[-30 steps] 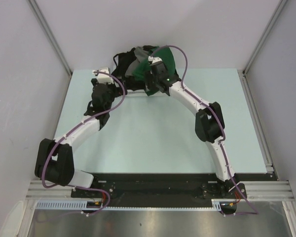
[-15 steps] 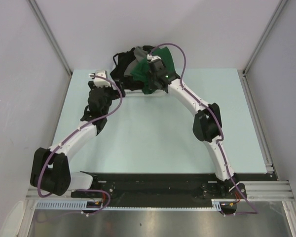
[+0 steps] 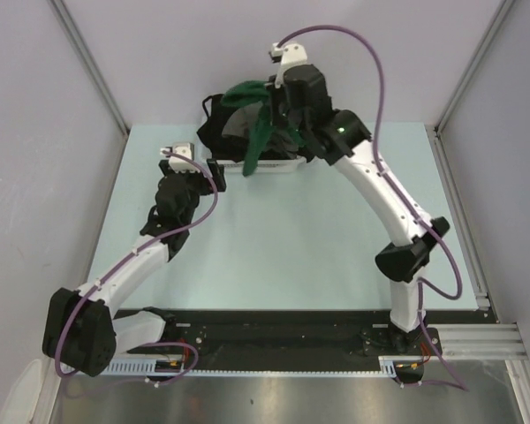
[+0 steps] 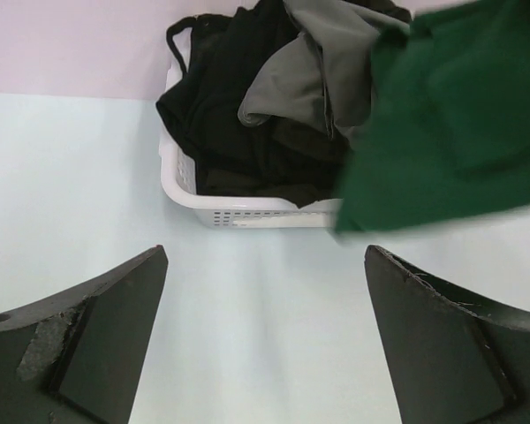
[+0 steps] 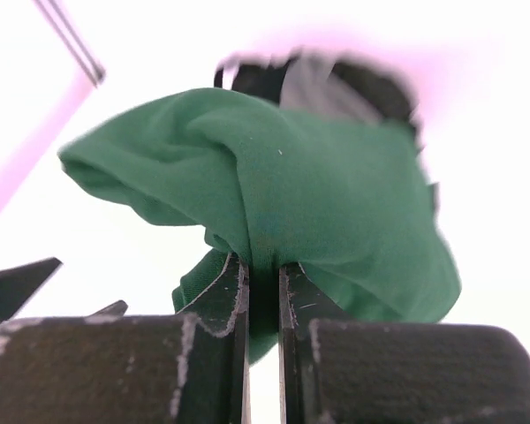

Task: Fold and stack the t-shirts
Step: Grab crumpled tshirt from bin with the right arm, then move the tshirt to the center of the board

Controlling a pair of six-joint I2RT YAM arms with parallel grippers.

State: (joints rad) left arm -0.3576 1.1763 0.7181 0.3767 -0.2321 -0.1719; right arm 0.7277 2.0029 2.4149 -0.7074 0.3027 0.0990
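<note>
Lifted since a second ago: green shirt (image 3: 258,132) now hangs above basket (image 4: 247,215) in a long drape, its lower end down over the near rim. Before, it lay bunched on the heap. Carrying it, right gripper (image 5: 263,265) has gone up and back, jaws closed to a narrow slit on a pinched fold of the green cloth.

Right wrist view: cloth bulges above the fingers and everything behind is blurred. How much of the shirt is free of the heap, cannot tell.

Left wrist view: green shirt is cut off at the top and right edges, smeared by motion, and covers the basket's right end. Beside it, grey shirt (image 4: 309,71) lies crumpled on black shirts (image 4: 230,115) inside the basket. Number of black ones cannot be told, as they form one dark mass with a loop of cloth over the far left rim.

Top view: basket stands at the far edge of table (image 3: 274,247), mostly hidden by cloth and the right arm. Nearer, left gripper (image 4: 265,265) hovers well above the table, just short of the basket, jaws wide apart, holding nothing. Left elbow has drawn back toward the near left corner.
</note>
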